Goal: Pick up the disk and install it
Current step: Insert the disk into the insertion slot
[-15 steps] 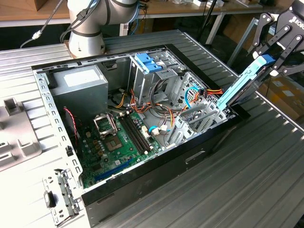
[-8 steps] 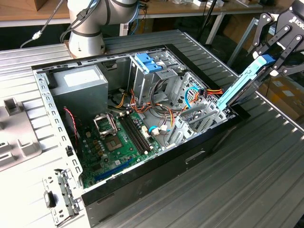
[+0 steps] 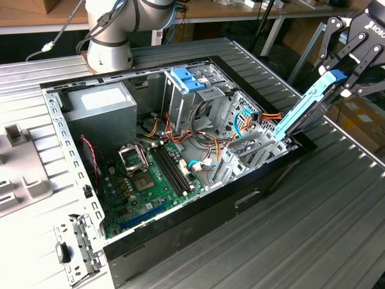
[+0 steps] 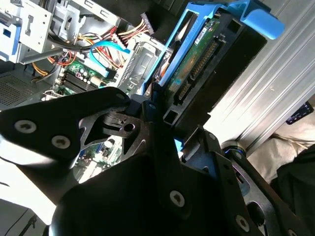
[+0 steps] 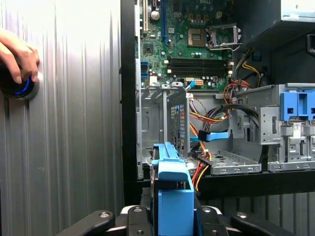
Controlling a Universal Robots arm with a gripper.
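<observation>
Computer case [image 3: 180, 236] lies open on ribbed metal table [image 3: 313, 229]. Gripper [image 3: 337, 82] closed tight on tab end of the disk [image 3: 301, 111], held tilted, lower end at case rim on the exterior view's right. Hand [image 5: 17, 51] on round puck [image 5: 18, 89].

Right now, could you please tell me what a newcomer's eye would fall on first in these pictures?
The light-blue-framed disk stands out first: the gripper holds it by its upper end, tilted, at the exterior view's right, slanting down toward the open computer case. Inside the case, the green motherboard lies exposed. In the first wrist view, a person's hand rests on a round black knob with a blue glow.
</observation>
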